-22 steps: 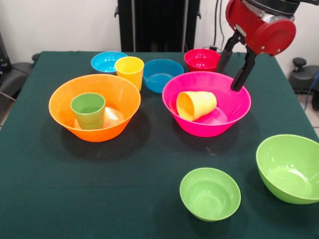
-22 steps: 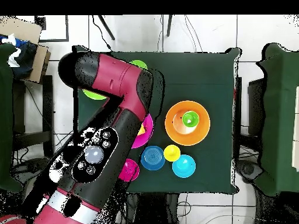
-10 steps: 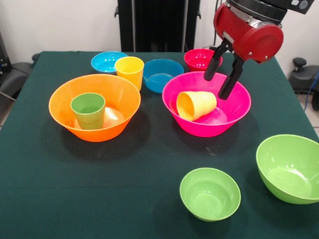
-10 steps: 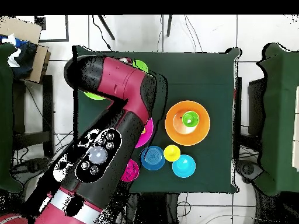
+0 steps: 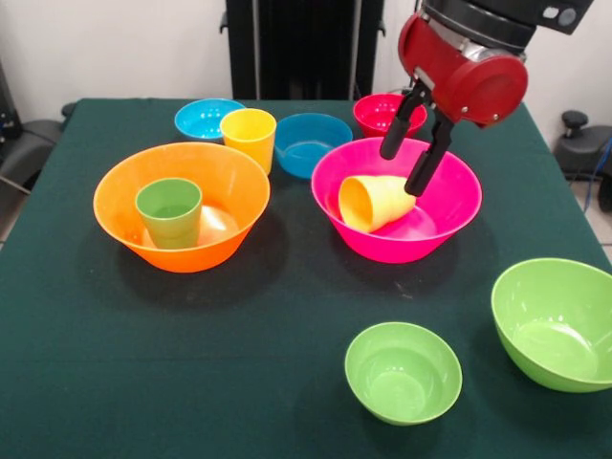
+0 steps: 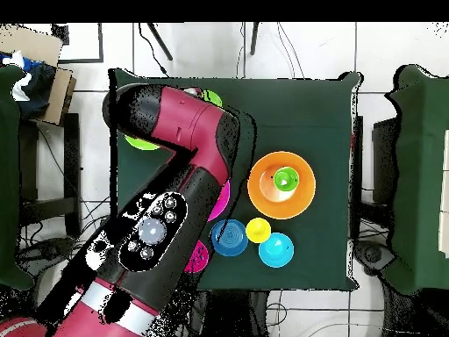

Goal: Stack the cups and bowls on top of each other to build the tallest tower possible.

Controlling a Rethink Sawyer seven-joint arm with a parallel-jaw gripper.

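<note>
The gripper (image 5: 407, 165) hangs over the large hot pink bowl (image 5: 449, 215), its fingers (image 5: 393, 137) spread and holding nothing, apparently well above the orange-yellow cup (image 5: 375, 202) lying tipped on its side inside that bowl on the counter (image 5: 239, 325).

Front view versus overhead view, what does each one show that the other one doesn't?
Only the front view shows the tool, open, above the orange-yellow cup lying on its side in the large pink bowl. It alone shows the small green bowl whole and most of the large green bowl.

Only the overhead view shows the floor around the table and the arm, which hides most of the pink bowl and both green bowls.

Both show the green cup upright in the orange bowl, the yellow cup and the two blue bowls.
</note>
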